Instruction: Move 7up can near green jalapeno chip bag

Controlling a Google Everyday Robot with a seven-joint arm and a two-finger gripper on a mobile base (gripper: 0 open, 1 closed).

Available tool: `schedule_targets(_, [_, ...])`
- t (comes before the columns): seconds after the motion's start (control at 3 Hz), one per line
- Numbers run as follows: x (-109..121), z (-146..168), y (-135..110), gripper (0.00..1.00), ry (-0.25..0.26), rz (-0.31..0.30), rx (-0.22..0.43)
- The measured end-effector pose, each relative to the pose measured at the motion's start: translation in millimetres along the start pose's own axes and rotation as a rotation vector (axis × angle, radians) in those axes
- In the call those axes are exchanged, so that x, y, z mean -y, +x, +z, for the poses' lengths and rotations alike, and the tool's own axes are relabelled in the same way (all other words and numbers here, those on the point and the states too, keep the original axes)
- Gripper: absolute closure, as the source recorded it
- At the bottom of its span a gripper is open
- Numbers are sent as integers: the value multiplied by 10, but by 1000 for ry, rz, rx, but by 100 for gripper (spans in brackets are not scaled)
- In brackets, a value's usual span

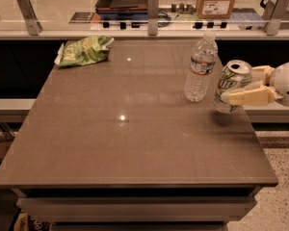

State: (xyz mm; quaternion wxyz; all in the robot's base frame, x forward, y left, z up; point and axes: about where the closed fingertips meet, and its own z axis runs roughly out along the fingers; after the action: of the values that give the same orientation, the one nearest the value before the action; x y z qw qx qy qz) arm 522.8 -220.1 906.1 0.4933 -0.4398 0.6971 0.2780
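Note:
The 7up can (232, 83), white and green with a silver top, is at the table's right edge, just right of the water bottle. My gripper (237, 86) reaches in from the right and is shut on the can, one cream finger (245, 97) across its front. The can hangs slightly above the table with its shadow beneath it. The green jalapeno chip bag (82, 51) lies at the far left corner of the table, far from the can.
A clear plastic water bottle (200, 69) stands upright just left of the can. The brown table (130, 143) ends close to the right of the can. A counter with metal posts and a cardboard box (216, 1) runs behind the table.

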Motion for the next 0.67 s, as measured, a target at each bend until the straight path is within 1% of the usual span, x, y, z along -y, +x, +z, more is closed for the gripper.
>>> schedule_targets(0.33, [-15, -64, -215, 100, 34, 22, 19])
schedule_targets(0.67, [-40, -187, -453, 100, 49, 15, 59])
